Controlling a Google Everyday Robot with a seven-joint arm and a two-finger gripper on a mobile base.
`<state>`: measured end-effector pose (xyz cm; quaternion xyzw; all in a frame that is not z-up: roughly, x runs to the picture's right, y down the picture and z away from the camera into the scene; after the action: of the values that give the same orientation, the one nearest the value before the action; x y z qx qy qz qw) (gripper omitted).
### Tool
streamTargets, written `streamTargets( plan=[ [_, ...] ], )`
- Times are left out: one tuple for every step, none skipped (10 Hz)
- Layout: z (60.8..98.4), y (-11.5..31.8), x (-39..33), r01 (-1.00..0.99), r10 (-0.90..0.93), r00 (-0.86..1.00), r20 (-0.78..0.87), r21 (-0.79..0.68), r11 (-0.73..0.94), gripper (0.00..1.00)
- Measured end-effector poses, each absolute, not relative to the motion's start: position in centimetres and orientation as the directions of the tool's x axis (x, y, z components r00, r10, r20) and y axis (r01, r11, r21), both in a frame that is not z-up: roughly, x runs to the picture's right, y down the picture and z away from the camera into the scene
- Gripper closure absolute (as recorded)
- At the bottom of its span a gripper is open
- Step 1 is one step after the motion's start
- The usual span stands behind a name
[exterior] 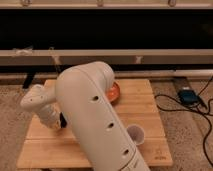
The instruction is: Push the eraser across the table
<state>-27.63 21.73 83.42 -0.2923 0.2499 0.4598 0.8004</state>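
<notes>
Black eraser (pixel 63 120) is at the left part of the table, right at the gripper, whose grip state we cannot tell; we judge an off-centre shove may spin it aside or off the table.

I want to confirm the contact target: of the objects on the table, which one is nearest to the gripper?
The eraser, a dark block right at the gripper, by the table's left side; whether it is gripped we cannot tell. The orange object and white cup lie farther right.
</notes>
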Motion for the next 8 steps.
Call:
streamTargets(
  plan=[
    [84.2, 20.9, -27.1, -0.888, 0.596, 0.438, -0.673, -0.224, 0.400, 0.94],
    [85.3, 19.8, -26.4, -0.895, 0.605, 0.424, -0.674, -0.206, 0.397, 0.94],
    [85.6, 19.6, -26.1, -0.897, 0.608, 0.419, -0.675, -0.201, 0.395, 0.94],
    [85.5, 19.5, -26.3, -0.894, 0.608, 0.424, -0.672, -0.202, 0.400, 0.94],
    [85.5, 19.5, -26.1, -0.896, 0.608, 0.420, -0.673, -0.201, 0.397, 0.94],
    [85.5, 19.5, -26.2, -0.896, 0.608, 0.420, -0.674, -0.202, 0.394, 0.94],
    [85.5, 19.3, -26.2, -0.900, 0.611, 0.414, -0.674, -0.200, 0.388, 0.94],
    [86.0, 18.2, -26.1, -0.907, 0.627, 0.400, -0.668, -0.192, 0.375, 0.94]
  ],
)
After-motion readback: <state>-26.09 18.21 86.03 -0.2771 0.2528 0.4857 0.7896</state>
